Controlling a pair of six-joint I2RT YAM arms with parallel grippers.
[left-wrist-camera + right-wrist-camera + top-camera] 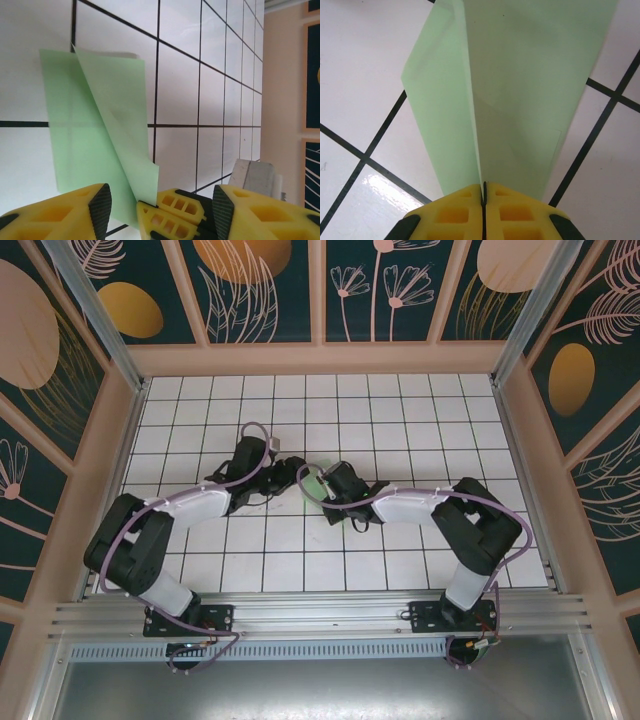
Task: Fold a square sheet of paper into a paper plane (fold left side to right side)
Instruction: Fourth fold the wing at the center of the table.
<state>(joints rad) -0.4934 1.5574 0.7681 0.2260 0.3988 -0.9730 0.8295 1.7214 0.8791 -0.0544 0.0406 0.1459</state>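
The square sheet of paper (90, 150) is pale mint green and lies partly folded on the white tiles, with one flap standing up along a slanted crease. Seen from above, the paper (313, 483) shows as a small patch between the two wrists. My right gripper (483, 192) is shut on the raised fold of the paper (520, 100), its yellow fingers pressed together. My left gripper (160, 210) is open, its fingers (100, 205) standing either side of the right gripper's fingertips (170, 212) and not touching the sheet. The paper plane is still only partly folded.
The white gridded table (400, 400) is boxed in by wooden walls and metal posts (95, 310). Both arms reach in from the near rail (320, 615) and meet mid-table, their cables looping above them. Open tiles lie behind and to both sides.
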